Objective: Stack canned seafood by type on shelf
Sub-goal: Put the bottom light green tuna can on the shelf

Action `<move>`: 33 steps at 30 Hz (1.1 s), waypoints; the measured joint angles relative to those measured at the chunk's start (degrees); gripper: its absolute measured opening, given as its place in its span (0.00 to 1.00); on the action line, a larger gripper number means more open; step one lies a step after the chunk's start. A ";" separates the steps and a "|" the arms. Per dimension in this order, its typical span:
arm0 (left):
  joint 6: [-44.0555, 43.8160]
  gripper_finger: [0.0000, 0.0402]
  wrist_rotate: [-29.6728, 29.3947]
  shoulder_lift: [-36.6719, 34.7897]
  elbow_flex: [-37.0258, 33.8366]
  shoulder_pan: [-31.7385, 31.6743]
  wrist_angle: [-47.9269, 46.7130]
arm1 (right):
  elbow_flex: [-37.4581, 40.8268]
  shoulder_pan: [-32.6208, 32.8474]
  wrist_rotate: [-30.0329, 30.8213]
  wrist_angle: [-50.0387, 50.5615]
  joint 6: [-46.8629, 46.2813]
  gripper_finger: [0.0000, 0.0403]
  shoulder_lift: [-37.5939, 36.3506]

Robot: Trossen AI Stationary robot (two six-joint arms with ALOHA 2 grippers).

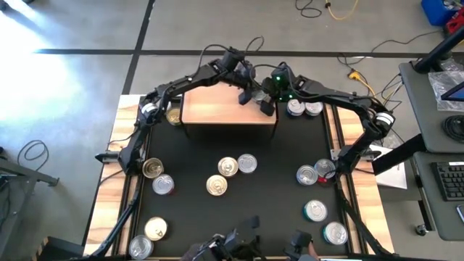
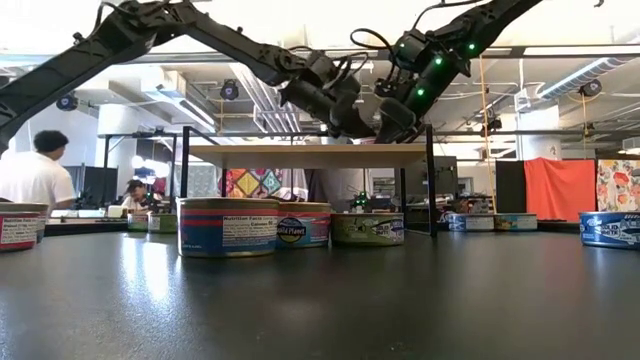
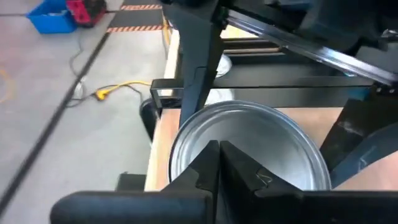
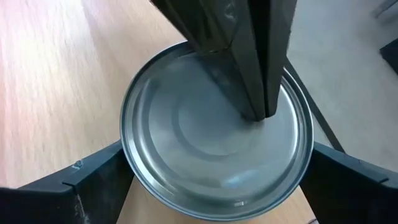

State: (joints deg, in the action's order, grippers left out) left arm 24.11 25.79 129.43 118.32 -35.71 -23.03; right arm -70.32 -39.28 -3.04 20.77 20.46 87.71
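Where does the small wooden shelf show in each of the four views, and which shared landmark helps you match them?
High view: the shelf sits top centre, between the two arms.
Low view: seen edge-on, centre, at mid-height.
Left wrist view: light wood beneath the silver can.
Right wrist view: light wood beside and under the same can.
Landmark: the left gripper, shut, over the can's lid at the shelf's end.

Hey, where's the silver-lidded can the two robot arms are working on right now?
The round silver-lidded can sits on the light-wood shelf board at its right end, between the right hand's open fingers, with the shut left hand above its lid.
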 joint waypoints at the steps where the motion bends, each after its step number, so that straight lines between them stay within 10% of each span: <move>1: 0.08 0.00 -0.93 -0.11 -0.27 0.09 0.08 | -0.03 -0.01 -0.03 0.40 0.19 0.97 -0.10; 33: -0.65 0.00 -2.19 0.43 1.61 0.07 2.31 | -8.99 0.65 5.32 15.88 -3.68 0.97 -6.43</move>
State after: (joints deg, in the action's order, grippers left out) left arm 23.46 23.60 129.86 119.93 -35.64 -20.72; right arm -79.32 -38.63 2.28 36.66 16.78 81.28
